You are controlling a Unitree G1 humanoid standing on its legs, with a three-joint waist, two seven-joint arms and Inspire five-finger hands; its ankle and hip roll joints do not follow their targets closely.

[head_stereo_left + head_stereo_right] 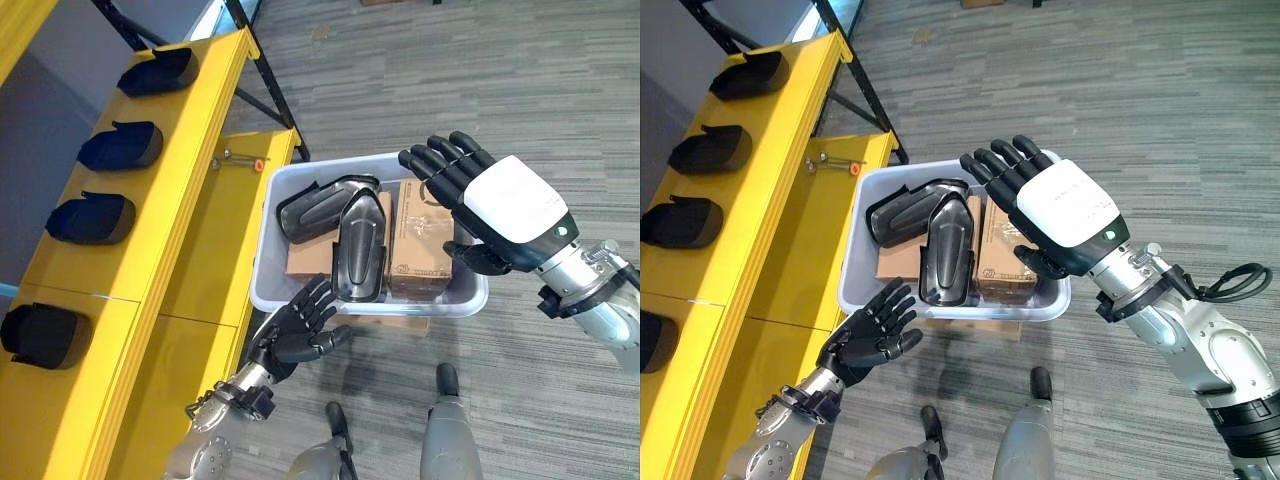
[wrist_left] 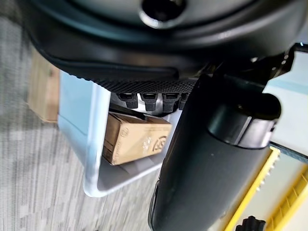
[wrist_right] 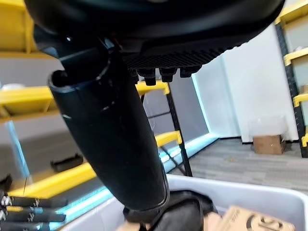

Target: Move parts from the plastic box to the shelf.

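Parts (image 1: 358, 245) in plastic box (image 1: 262, 262), between open hands.

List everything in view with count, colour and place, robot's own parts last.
plastic box: one, pale grey, on a carton beside the shelf.
parts in the box: two, black, glossy, lying on the cartons.
cartons: at least two, brown, inside the box.
shelf: one, yellow, to the robot's left.
parts on the shelf: four, black, in a row on a middle level.
left hand: open, at the box's near rim.
right hand: open, above the box's right side.
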